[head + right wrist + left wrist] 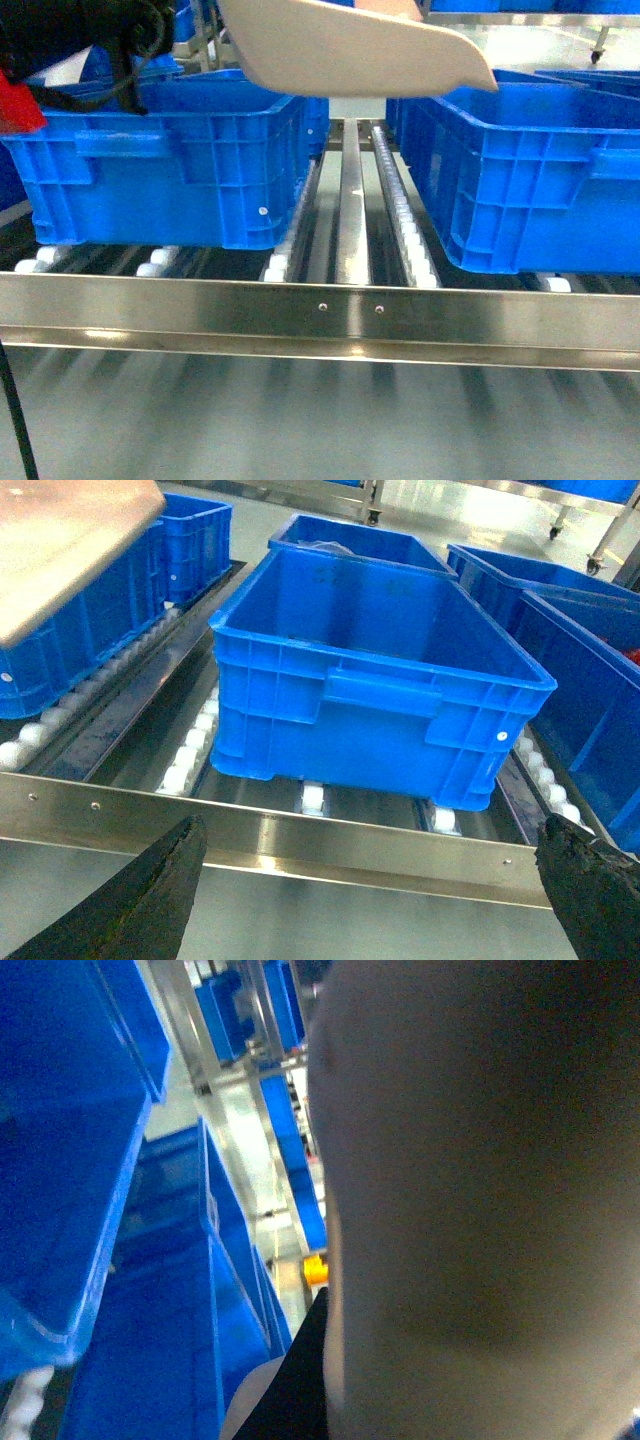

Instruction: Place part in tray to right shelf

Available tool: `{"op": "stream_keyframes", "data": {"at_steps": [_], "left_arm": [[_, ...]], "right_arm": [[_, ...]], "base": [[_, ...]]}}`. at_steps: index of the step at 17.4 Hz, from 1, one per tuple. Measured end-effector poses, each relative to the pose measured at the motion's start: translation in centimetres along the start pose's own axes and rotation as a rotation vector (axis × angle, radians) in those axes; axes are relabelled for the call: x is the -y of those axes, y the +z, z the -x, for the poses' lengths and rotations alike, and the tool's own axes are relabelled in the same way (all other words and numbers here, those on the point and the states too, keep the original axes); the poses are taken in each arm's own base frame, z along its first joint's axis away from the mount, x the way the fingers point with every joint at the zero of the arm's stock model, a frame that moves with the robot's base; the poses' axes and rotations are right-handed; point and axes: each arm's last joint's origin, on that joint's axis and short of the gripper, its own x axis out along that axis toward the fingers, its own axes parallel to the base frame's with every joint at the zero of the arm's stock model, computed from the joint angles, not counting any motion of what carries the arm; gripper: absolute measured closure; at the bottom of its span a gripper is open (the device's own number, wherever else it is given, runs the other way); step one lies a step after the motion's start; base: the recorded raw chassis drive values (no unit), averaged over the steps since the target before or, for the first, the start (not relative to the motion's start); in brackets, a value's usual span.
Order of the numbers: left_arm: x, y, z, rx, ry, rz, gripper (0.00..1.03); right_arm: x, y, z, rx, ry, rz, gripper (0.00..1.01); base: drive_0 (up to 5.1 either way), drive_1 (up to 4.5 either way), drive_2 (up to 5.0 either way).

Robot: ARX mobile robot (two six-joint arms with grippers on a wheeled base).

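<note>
Head view: smooth cream tray [350,45] aloft over ribbed blue crates [170,160] on the steel roller shelf [320,315].
Left wrist: tray underside fills frame; gripper holding the tray.
Right wrist: right gripper [385,880], rough black fingers spread apart; part unseen.

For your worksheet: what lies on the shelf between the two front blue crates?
In the head view, only steel rails and a white roller track separate left crate from right crate.

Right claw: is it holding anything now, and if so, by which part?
Nothing. The right claw is wide open and empty, hovering before the shelf's front rail and the blue crate.
</note>
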Motion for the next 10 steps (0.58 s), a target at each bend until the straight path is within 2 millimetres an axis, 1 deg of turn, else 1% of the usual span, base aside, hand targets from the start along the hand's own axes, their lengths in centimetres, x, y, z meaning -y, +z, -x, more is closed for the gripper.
{"op": "stream_keyframes", "data": {"at_steps": [5,8,10], "left_arm": [[1.2,1.8,-0.4,0.097,0.012,-0.014,0.88],[2.1,3.6,-0.8,0.196,0.031,-0.041,0.88],[2.2,4.1,-1.0,0.220,0.040,-0.050,0.88]], "right_arm": [[0.0,0.0,0.0,0.000,0.000,0.000,0.03],[0.0,0.0,0.0,0.000,0.000,0.000,0.03],[0.0,0.0,0.0,0.000,0.000,0.000,0.03]], "base": [[0.0,0.00,0.0],[0.0,0.00,0.0],[0.0,0.00,0.0]]}}
